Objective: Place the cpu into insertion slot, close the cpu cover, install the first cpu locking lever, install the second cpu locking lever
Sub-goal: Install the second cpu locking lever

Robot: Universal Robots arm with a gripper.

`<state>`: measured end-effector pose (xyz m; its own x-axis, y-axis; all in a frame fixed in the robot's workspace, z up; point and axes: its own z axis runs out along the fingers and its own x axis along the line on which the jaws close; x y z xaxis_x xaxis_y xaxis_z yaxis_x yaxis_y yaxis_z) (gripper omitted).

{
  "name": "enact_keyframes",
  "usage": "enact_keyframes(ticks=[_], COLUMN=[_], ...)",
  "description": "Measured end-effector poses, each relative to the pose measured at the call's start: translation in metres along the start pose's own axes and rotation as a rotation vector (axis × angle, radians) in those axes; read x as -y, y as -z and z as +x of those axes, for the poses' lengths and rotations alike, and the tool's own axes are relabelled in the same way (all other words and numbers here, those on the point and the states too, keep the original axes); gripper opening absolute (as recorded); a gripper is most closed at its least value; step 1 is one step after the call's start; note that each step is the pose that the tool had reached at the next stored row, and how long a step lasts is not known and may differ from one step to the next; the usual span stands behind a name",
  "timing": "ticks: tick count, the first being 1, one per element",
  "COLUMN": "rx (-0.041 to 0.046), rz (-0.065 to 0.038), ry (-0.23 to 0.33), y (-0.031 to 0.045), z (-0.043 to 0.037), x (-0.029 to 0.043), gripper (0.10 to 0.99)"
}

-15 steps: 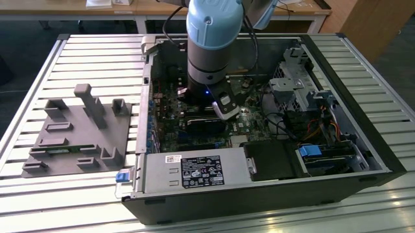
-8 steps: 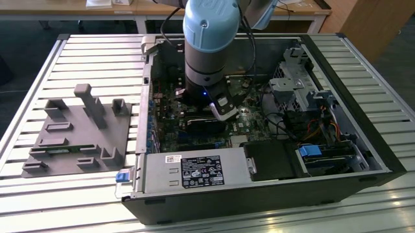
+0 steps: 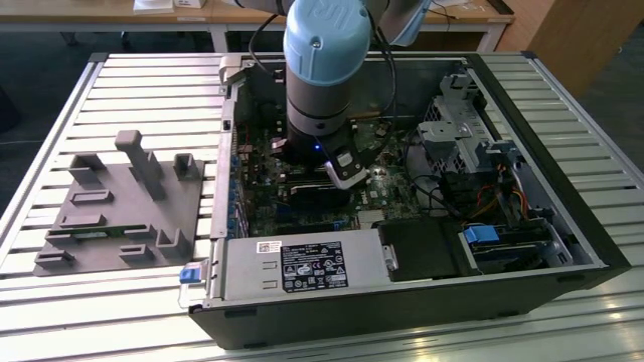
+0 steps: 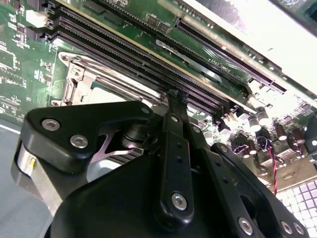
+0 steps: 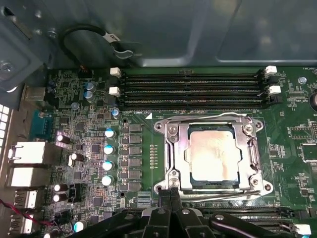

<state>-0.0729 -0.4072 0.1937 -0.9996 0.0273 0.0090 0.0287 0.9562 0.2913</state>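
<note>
Seated already in the insertion slot [image 5: 213, 153], centre right of the first wrist view: the cpu [image 5: 214, 151], with the cpu cover [image 5: 179, 148] closed flat around it. Probably the job now: a locking lever [image 5: 210, 199] along the socket's lower edge. Needed for that, as a judgement: a firm push down and sideways under its hook. Claw [image 5: 171, 191] pressed together, tips at the socket's lower left corner, pinching nothing visible.

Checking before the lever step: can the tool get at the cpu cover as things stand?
Probably yes. In the first wrist view the tool sits right at the edge of the cpu cover, which lies shut around the cpu, and nothing stands between them. The memory slots lie on both sides of the cover, off the path.
</note>
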Motion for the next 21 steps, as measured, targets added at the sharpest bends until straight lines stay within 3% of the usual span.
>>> enact_keyframes(ticks=[6, 21], rx=[-0.0003, -0.0012], rz=[-0.007, -0.042], ry=[0.0, 0.0], y=[-0.0012, -0.0053], z=[0.0008, 0.0062], x=[0.0005, 0.0016], gripper=[0.106, 0.106])
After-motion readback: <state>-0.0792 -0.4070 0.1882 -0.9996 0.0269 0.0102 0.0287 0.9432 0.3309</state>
